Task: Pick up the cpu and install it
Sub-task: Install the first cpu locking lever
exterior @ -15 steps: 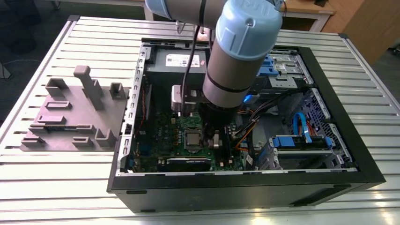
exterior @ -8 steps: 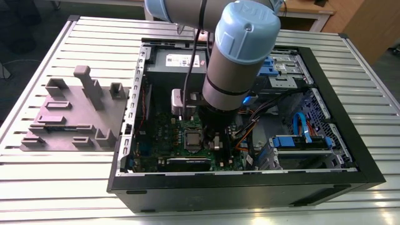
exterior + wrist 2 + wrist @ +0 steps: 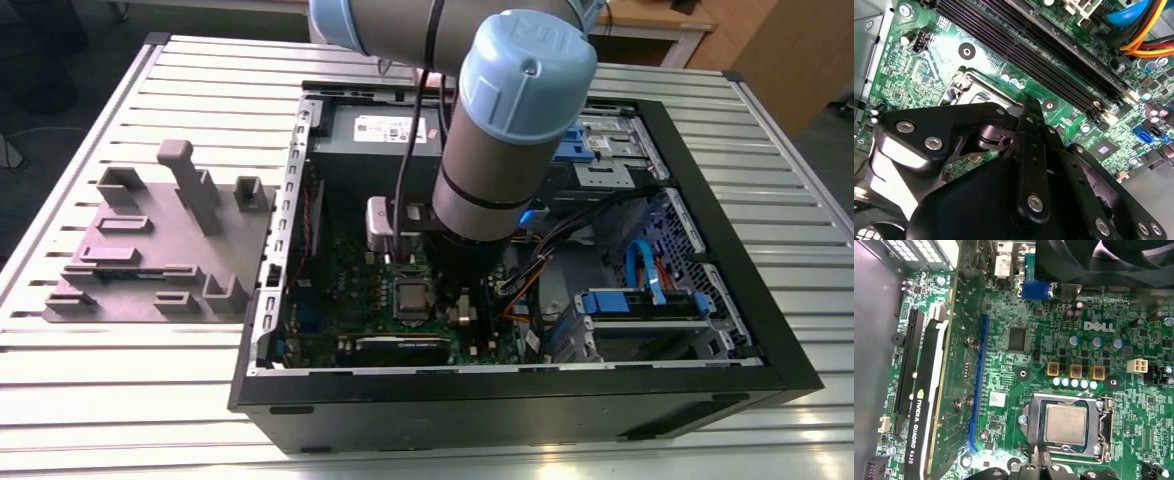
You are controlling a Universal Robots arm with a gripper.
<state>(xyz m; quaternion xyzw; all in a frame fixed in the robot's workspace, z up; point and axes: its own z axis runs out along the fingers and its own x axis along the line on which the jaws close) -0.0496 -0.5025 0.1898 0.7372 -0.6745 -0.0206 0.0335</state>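
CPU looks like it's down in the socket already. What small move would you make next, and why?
Probably a short straight lift of the gripper. In the first wrist view the cpu lies flat and square inside the socket frame, with the gripper at the frame's edge, so a sideways move might nudge the chip.

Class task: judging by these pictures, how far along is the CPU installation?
Done: the cpu already sits inside the socket frame on the motherboard. In hand: the gripper hovers just beside the socket; whether it still touches the chip cannot be told. Left: no locked socket bracket is visible.
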